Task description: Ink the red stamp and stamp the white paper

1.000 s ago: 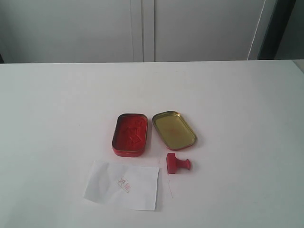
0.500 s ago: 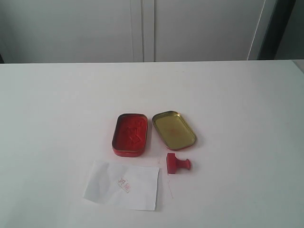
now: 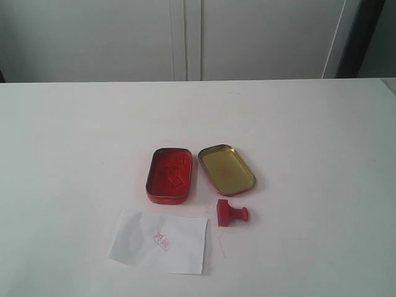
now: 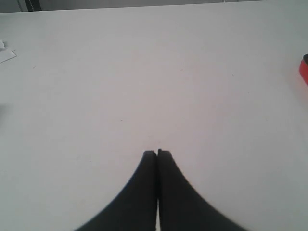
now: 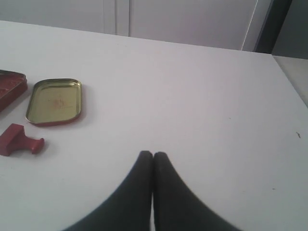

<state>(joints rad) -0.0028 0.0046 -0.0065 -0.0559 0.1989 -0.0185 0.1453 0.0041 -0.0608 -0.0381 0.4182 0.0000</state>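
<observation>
The red stamp [image 3: 231,213] lies on its side on the table, just right of the white paper [image 3: 159,241], which bears a small red print. In the right wrist view the stamp [image 5: 18,139] lies far off to one side of my right gripper [image 5: 153,154], which is shut with nothing in it. My left gripper [image 4: 157,152] is shut and empty over bare table; only a red edge [image 4: 304,70] and some white scraps show at that view's borders. Neither gripper appears in the exterior view.
The open red ink-pad tin [image 3: 170,174] and its gold-lined lid [image 3: 226,168] stand side by side behind the stamp and paper. The lid [image 5: 54,101] also shows in the right wrist view. The white table's [image 3: 309,124] right corner and white cabinet doors lie beyond.
</observation>
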